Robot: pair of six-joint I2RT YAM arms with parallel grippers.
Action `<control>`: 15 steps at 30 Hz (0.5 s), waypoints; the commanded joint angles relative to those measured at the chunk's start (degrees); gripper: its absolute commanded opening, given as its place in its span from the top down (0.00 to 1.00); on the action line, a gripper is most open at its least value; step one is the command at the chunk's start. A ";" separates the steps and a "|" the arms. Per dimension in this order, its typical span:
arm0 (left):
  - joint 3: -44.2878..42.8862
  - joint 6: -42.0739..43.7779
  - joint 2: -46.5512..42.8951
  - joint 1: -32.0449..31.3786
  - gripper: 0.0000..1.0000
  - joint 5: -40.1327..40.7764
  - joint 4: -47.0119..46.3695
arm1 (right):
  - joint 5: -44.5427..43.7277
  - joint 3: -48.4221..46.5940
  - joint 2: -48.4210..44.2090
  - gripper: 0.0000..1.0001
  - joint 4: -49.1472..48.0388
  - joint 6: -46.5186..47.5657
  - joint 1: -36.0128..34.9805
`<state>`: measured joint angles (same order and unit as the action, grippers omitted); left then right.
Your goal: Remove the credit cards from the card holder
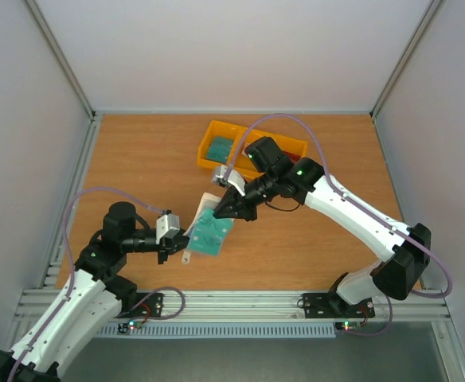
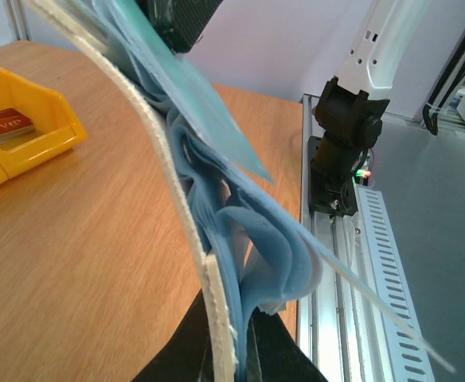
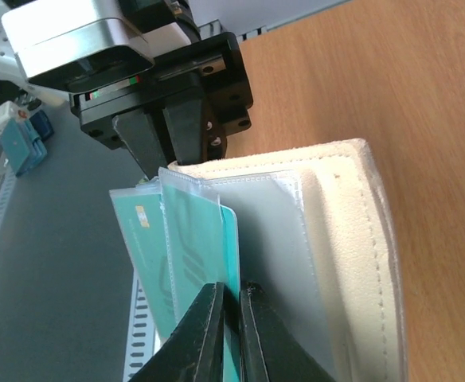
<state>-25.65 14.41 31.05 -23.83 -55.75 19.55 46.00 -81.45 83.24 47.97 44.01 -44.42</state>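
The card holder (image 1: pixel 206 208) hangs open above the table between my two grippers, cream-beige outside with translucent grey-blue sleeves. My left gripper (image 1: pixel 183 240) is shut on its lower edge; in the left wrist view (image 2: pixel 236 350) the cream cover (image 2: pixel 177 199) and the sleeves (image 2: pixel 272 255) rise from between the jaws. My right gripper (image 1: pixel 221 212) is at the edge of a teal credit card (image 3: pixel 216 255) that sits in a sleeve, the fingers (image 3: pixel 201 334) slightly open around it and opening. A second teal card (image 3: pixel 137 255) shows in the sleeve beside it. The holder's cream cover (image 3: pixel 352 239) is to the left.
A yellow two-compartment tray (image 1: pixel 284 146) stands at the back of the table. It holds a teal card (image 1: pixel 219 147) in its left compartment and a dark red card (image 2: pixel 5 123). The right arm's base (image 2: pixel 344 127) stands on the metal rail (image 1: pixel 240 306) at the table's near edge.
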 commanded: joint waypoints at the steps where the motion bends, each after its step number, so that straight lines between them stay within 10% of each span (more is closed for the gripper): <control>1: -1.89 -0.41 -0.86 -0.33 1.00 -1.20 -1.77 | 1.40 1.19 1.05 0.91 -2.65 -1.41 0.39; 15: -1.91 0.17 -1.24 -0.51 1.00 -1.32 -1.00 | 5.46 2.43 1.09 0.85 -2.58 -2.85 1.02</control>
<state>-25.65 13.96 30.98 -23.90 -55.92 20.01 49.47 -80.14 83.74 46.28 42.39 -43.97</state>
